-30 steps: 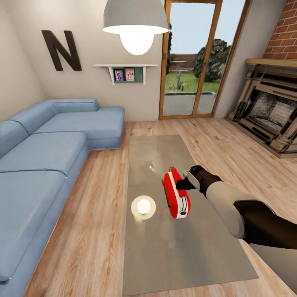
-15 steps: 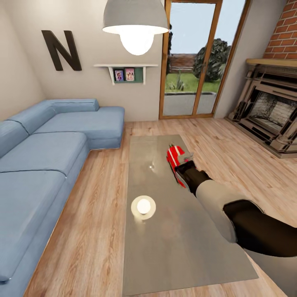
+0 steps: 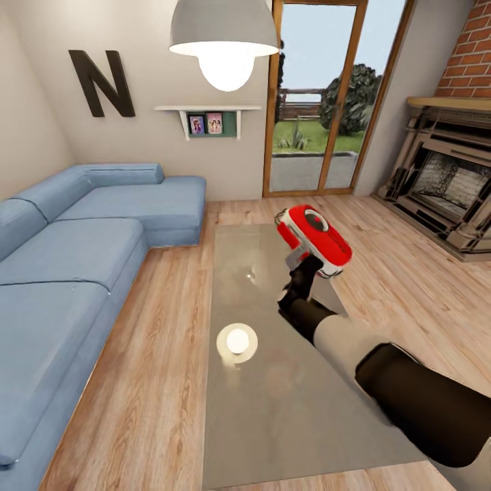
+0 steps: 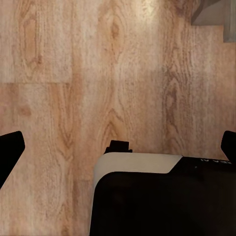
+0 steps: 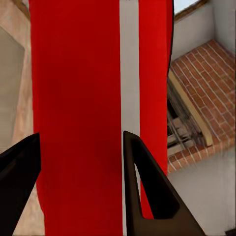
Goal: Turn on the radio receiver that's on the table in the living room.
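Observation:
The red radio receiver (image 3: 315, 239) with white trim is held in the air above the far right part of the coffee table (image 3: 273, 409), tilted so its round dial faces up. My right gripper (image 3: 302, 264) is shut on its lower end from below. In the right wrist view the radio receiver's red body (image 5: 78, 98) with a white stripe sits between the two dark fingers (image 5: 145, 187). My left gripper (image 4: 118, 147) is open over wooden floor, its dark fingertips (image 4: 10, 150) far apart with nothing between them.
A blue sectional sofa (image 3: 75, 259) runs along the left. A brick fireplace (image 3: 450, 184) stands at the right and wood-framed glass doors (image 3: 320, 102) at the back. A pendant lamp (image 3: 224, 41) hangs ahead; its reflection (image 3: 236, 341) shows on the tabletop.
The radio receiver stood on the table beside my right gripper. The gripper carried it away along the table, then lifted it off the top and tilted it dial-up.

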Controlling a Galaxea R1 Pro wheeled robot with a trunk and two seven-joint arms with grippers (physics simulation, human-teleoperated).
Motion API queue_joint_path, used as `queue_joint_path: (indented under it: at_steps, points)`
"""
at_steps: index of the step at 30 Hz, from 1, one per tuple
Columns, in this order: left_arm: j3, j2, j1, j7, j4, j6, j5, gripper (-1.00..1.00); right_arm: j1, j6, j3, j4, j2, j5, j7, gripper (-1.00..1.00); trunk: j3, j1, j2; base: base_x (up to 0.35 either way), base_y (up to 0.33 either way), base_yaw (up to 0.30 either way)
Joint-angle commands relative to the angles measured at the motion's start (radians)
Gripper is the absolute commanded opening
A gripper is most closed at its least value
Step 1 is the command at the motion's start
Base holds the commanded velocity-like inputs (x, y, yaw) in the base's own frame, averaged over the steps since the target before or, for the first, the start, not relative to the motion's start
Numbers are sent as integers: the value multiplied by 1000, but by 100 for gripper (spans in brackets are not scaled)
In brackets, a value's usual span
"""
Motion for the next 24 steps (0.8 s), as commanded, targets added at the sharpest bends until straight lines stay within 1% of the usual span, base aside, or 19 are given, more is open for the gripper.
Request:
queue_joint_path:
  at_steps: [1,2,4,5,6,7,8,9,10,13,15,16,20,21,23,24]
  points:
    - [0,0,0,0,0,0,0,100,11,-9,43,0,0,2,-41,-100,0,0,0,0,0,0]
    - [0,0,0,0,0,0,0,100,21,-16,91,0,0,2,-84,-100,0,0,0,0,0,0]
    - [0,0,0,1,0,0,0,100,40,-21,201,-1,0,1,-169,-100,0,0,0,0,0,0]
    - [0,0,0,1,0,0,0,100,57,-20,283,0,0,0,-228,-100,0,0,0,0,0,0]
    - [0,0,0,1,0,0,0,100,69,-19,329,0,0,-1,-262,-100,0,0,0,0,0,0]
    - [0,0,0,1,0,0,0,100,98,-9,399,-1,0,-1,-317,-100,0,0,0,0,0,0]
    - [0,0,0,1,0,0,0,100,120,3,438,-1,0,-1,-349,-100,0,0,0,0,0,0]
    - [0,0,0,1,0,0,0,100,131,11,455,-1,0,-1,-361,-100,0,0,0,0,0,0]
    - [0,1,0,2,0,0,0,100,153,31,494,-1,0,-1,-384,-100,0,0,0,0,0,0]
    - [0,1,0,2,0,0,0,100,197,85,624,-1,0,11,-428,-100,0,0,0,0,0,0]
    - [0,1,0,2,0,0,0,100,219,99,707,-1,0,16,-456,-100,0,0,0,0,0,0]
    - [0,1,0,2,0,0,0,100,234,105,758,-1,0,17,-487,-100,0,0,0,0,0,0]
    - [0,1,0,2,0,0,0,100,279,111,877,2,0,22,-615,-100,0,0,0,0,0,0]
    - [0,1,0,2,0,0,0,100,289,111,921,9,0,22,-660,-100,0,0,0,0,0,0]
    - [0,1,0,2,0,0,0,100,299,112,971,21,0,22,-718,-100,0,0,0,0,0,0]
    - [0,1,0,2,0,0,0,100,302,112,986,28,0,22,-747,-100,0,0,0,0,0,0]
